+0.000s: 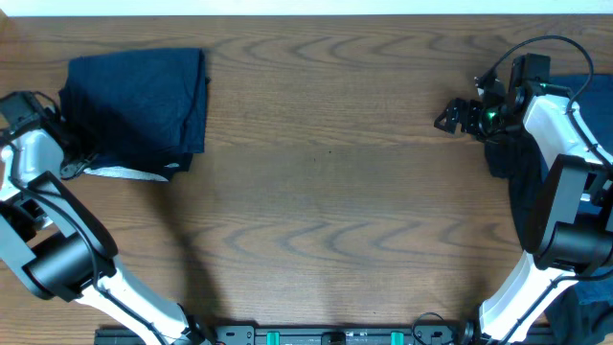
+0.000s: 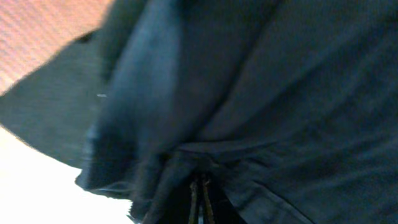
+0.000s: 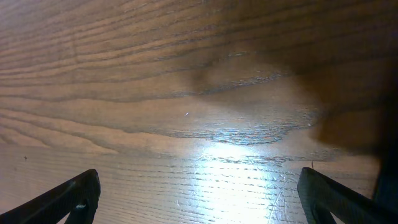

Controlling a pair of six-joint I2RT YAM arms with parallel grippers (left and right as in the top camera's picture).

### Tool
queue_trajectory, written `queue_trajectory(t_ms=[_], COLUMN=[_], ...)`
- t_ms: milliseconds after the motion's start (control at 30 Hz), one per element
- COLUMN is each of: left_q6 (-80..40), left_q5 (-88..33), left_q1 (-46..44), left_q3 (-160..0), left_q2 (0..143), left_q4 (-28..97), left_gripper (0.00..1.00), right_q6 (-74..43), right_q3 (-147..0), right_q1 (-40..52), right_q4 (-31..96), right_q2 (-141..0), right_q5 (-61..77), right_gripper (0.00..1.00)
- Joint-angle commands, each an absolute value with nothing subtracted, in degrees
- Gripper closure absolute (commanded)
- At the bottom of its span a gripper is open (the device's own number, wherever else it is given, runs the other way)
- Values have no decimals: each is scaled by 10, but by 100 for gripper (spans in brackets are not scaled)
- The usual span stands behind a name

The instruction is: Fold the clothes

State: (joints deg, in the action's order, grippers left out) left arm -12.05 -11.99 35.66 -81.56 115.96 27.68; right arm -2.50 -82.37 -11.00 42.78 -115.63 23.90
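A folded dark navy garment (image 1: 134,101) lies at the back left of the wooden table (image 1: 326,192), with a white lining strip (image 1: 124,173) showing at its near edge. My left gripper (image 1: 75,161) is at the garment's near left corner. In the left wrist view its fingers (image 2: 200,199) are pressed together, with navy cloth (image 2: 267,93) bunched around them and filling the view. My right gripper (image 1: 458,117) is open and empty over bare wood (image 3: 199,186) at the back right. More dark clothes (image 1: 512,172) lie under the right arm.
Navy cloth also shows at the right edge (image 1: 596,91) and the near right corner (image 1: 584,307). The arm bases stand along the front edge (image 1: 326,335). A white wall strip runs along the table's far edge.
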Motion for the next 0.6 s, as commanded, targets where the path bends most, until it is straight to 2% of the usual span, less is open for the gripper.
queue_trajectory(t_ms=[0,233,433,467,567], left_q6=[-127,-128,-132,-132,-132], left_q5=[-98,-115,-115,-115,-115], left_q1=[375,351,281,270,242], left_q3=[-814,-814,-814,-814,-814], left_q2=[1148,1057,966,960,954], left_q4=[269,265,259,255,243], left_gripper=[94,94,93,91,72], right_q6=[-23,-23,-23,-23,-23], right_q3=[-828,-828,-828,-828,-828], right_q1=[-109,-109,-109,-109,-109], right_q4=[428,428,428,428,428], right_q2=[-1147,-1147,-1147,-1147,-1147], right_q5=[239,239,239,239,239], right_gripper=[1,1,1,1,1])
